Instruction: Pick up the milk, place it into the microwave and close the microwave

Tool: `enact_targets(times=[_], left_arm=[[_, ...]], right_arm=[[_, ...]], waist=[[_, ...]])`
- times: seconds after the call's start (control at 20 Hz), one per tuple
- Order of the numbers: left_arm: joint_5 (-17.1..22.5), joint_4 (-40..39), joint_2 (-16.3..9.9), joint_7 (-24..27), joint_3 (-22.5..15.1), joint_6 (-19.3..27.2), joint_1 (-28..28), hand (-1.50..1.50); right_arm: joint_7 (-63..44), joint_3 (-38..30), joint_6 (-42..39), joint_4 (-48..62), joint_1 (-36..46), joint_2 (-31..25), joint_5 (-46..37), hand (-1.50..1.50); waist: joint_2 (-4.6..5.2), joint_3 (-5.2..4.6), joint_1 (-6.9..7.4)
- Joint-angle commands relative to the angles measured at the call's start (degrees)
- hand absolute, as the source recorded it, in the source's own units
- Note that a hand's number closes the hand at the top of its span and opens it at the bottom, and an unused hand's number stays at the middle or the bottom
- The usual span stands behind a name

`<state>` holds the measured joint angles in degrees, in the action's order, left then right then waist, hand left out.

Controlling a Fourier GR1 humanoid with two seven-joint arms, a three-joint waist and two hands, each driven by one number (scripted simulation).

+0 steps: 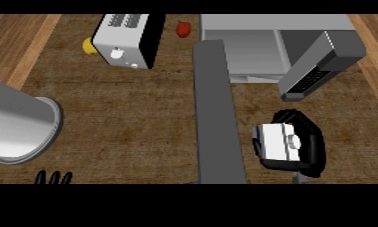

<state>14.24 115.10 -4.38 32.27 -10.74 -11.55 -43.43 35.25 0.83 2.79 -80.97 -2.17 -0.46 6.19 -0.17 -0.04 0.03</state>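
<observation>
- While the small white milk carton (279, 139) sits wrapped in the black right hand (314, 146) at about four o'clock on the brown counter (133, 106), the step in hand looks to be carrying it up to the grey box-shaped microwave (255, 51) at one o'clock.
- To do it well, the carton should travel toward twelve o'clock and a little to the left, kept upright, and enter the open cavity squarely.
- The open microwave door (321, 66) juts out to the lower edge, just left of the hand; the path should pass to its right so neither hand nor carton clips it.
- The right hand's fingers curl round the carton from the right side and below, closed on it; the carton's white face and cap show between them.
- The left hand (55, 177) shows only as dark fingertips at seven o'clock, at the lower edge, straight and holding nothing.
- A white toaster (129, 41) at eleven o'clock and a small red object (183, 29) at twelve lie clear of the route.
</observation>
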Motion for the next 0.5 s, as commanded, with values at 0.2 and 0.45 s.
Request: enact_targets(times=[0.2, 0.45], left_arm=[[4.6, 1.1, -2.4, -2.4, 4.1, -1.5, 0.6, -1.5], [2.5, 2.1, -0.8, -2.4, 2.8, 0.2, -0.2, -1.5]], right_arm=[[-3.2, 2.9, 10.6, 5.1, 8.9, 0.4, -5.1, 1.5], [-4.4, 4.2, 13.4, 10.2, 14.6, 0.4, -4.6, 1.5]], waist=[[0.19, 0.05, 0.55], [0.17, 0.05, 0.51]])
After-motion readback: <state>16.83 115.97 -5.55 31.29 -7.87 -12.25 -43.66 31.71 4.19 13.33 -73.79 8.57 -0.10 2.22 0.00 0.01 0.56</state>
